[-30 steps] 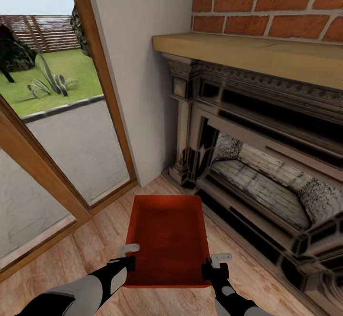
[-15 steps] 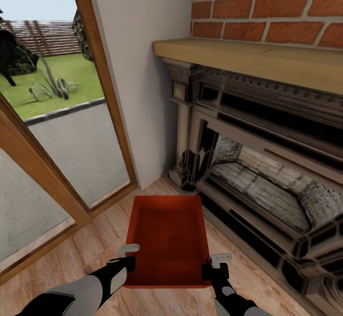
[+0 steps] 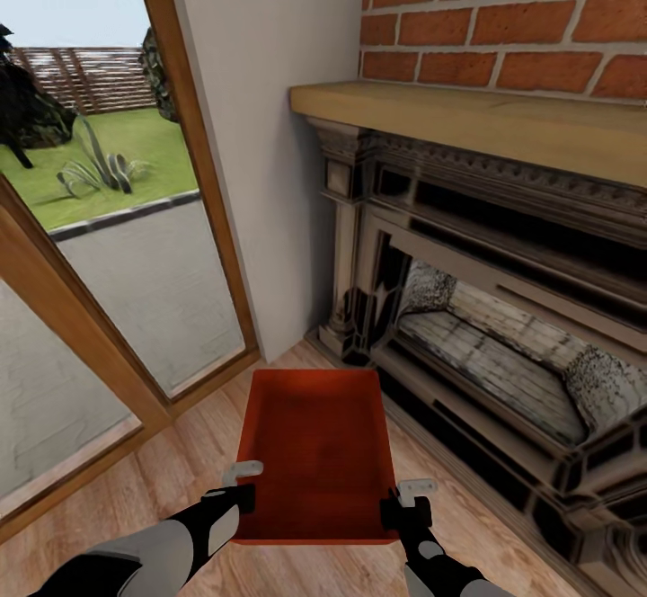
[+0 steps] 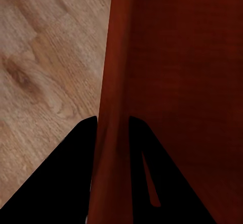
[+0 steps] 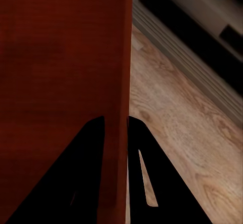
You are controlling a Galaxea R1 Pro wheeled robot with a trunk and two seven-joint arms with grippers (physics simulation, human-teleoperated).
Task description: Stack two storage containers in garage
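Observation:
An orange-red storage container (image 3: 314,453) hangs level in front of me above the light wood-plank floor (image 3: 153,480) of the living room. My left gripper (image 3: 241,496) is shut on its left wall; in the left wrist view that wall (image 4: 114,102) runs between the two dark fingers (image 4: 66,178). My right gripper (image 3: 395,509) is shut on the right wall, and the right wrist view has that wall (image 5: 119,82) pinched between its fingers (image 5: 147,178). The second container is out of view.
A dark ornate fireplace (image 3: 485,327) under a wooden mantel (image 3: 476,120) and brick wall (image 3: 503,13) stands close on the right. Wood-framed glass doors (image 3: 117,291) fill the left, with a pale wall section (image 3: 270,147) between them and the fireplace.
The whole picture has slid slightly downward, so the camera has moved. The container and both grippers keep the same place in the view.

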